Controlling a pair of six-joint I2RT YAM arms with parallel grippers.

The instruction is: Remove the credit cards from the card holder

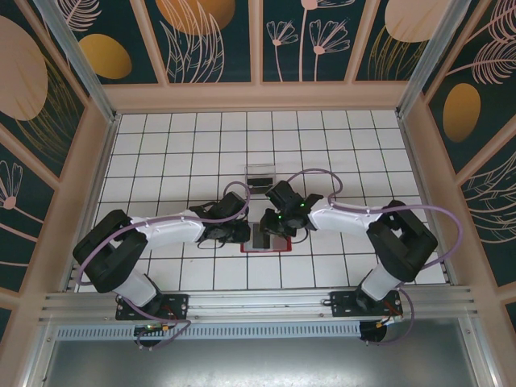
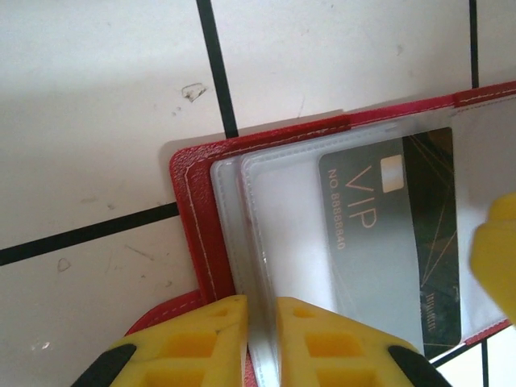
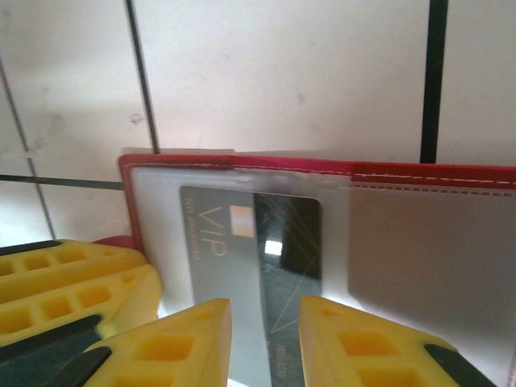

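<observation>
**A:** What is the left gripper (image 2: 260,313) doing?

**B:** It is pinched on the wallet (image 2: 196,230). The edge of a clear sleeve (image 2: 278,226) runs straight in between its two yellow fingers, and they have closed to a thin slit on it. The red cover lies open and flat on the white tiled table (image 2: 97,121), just ahead of the tips.

**A:** And the card?

**B:** A dark grey card (image 2: 387,242) marked VIP sits inside a sleeve. It is ahead of that gripper and to its right, not touching it.

**A:** The right gripper (image 3: 264,310)?

**B:** Its fingers stand a little apart, and the card's face shows in the gap between them, running back under the tips. I see nothing clamped between them. Whether the tips press on the sleeve I cannot tell. The left gripper's fingers are just to its left, at the wallet's corner.

**A:** Anything else?

**B:** From above, a small clear box (image 1: 260,176) stands on the table beyond both grippers, apart from the wallet.
</observation>
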